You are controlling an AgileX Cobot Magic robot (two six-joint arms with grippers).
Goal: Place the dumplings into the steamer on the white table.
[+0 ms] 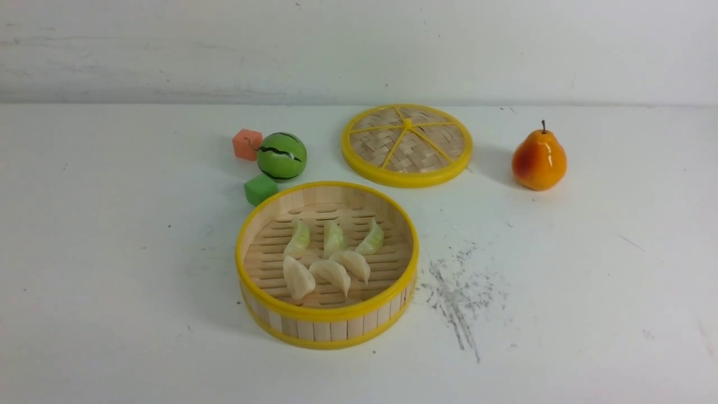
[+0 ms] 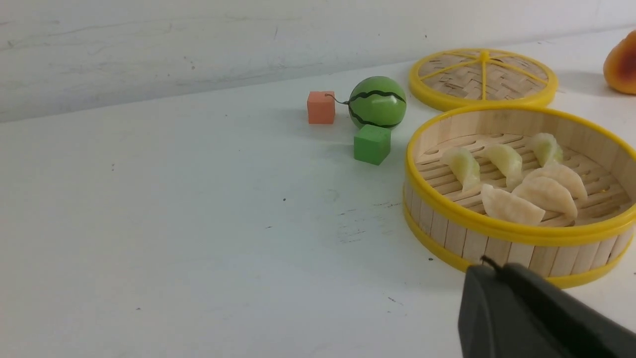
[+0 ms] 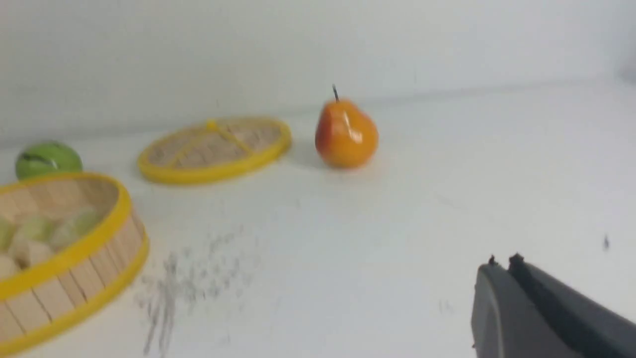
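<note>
The white worktop (image 1: 112, 280) carried the steamer (image 1: 327, 325) near its middle. Behind the steamer lay a woven lid (image 1: 407, 145). A green cube (image 1: 260, 189) sat just beside the steamer's far left rim, with a watermelon ball (image 1: 281, 156) and orange cube (image 1: 247, 144) beyond. A pear (image 1: 539, 159) stood well to the steamer's right. Grey scuffs (image 1: 457, 294) marked the surface just right of the steamer.

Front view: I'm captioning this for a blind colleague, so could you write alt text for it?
A round steamer on a white table holds six dumplings, three pale green behind three cream. Behind it lie its woven lid, a toy watermelon, an orange cube, a green cube, and a pear at right.
</note>
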